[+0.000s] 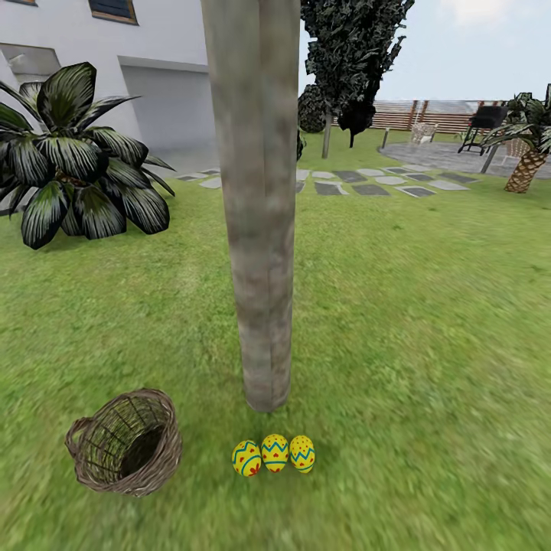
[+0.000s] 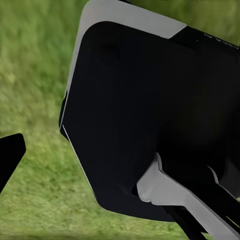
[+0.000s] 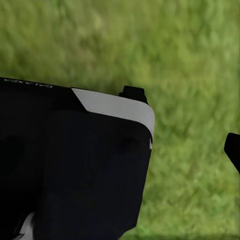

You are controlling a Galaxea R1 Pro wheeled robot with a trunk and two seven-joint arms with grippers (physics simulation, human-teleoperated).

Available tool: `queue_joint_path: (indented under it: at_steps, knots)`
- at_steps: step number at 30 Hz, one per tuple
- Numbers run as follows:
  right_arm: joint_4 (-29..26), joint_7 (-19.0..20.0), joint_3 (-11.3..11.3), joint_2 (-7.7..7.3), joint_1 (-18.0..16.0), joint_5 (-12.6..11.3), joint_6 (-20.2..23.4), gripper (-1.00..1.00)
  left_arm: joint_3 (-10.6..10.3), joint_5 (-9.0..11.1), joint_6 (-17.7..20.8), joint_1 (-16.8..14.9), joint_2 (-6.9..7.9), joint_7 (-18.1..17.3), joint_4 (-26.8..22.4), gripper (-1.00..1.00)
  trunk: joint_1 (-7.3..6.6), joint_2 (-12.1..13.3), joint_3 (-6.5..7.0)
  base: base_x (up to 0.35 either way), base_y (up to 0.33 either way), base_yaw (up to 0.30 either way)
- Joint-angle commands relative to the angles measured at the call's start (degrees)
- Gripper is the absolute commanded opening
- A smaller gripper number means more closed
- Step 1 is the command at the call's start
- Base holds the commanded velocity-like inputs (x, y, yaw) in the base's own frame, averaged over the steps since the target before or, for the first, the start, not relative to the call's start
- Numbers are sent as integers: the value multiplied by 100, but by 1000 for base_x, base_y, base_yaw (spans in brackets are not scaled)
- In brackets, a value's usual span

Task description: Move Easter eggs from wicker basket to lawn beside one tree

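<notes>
Where grey path (image 1: 383, 182) ends, mottled lawn (image 1: 413, 321).

The tree (image 1: 257, 207) is cut off by the head view's top edge, so its crown cannot be seen. In both wrist views a dark robot body (image 2: 150, 125) hides much of the lawn (image 3: 190, 60), which is blurred; neither pincer's state can be told.
</notes>
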Motion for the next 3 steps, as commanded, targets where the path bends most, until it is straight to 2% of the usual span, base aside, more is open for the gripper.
queue_joint_path:
  at_steps: [1, 3]
  knots:
    - [6, -27, -42, 1, -5, 61, 17, 100, -41, 58, 29, 0, 3, 35, -18, 100, 1, -6, -6, 0, 0, 0]
    - [6, -27, -42, 1, -5, 61, 17, 100, -41, 57, 29, 0, -2, 34, -20, 100, 1, -6, -6, 0, 0, 0]
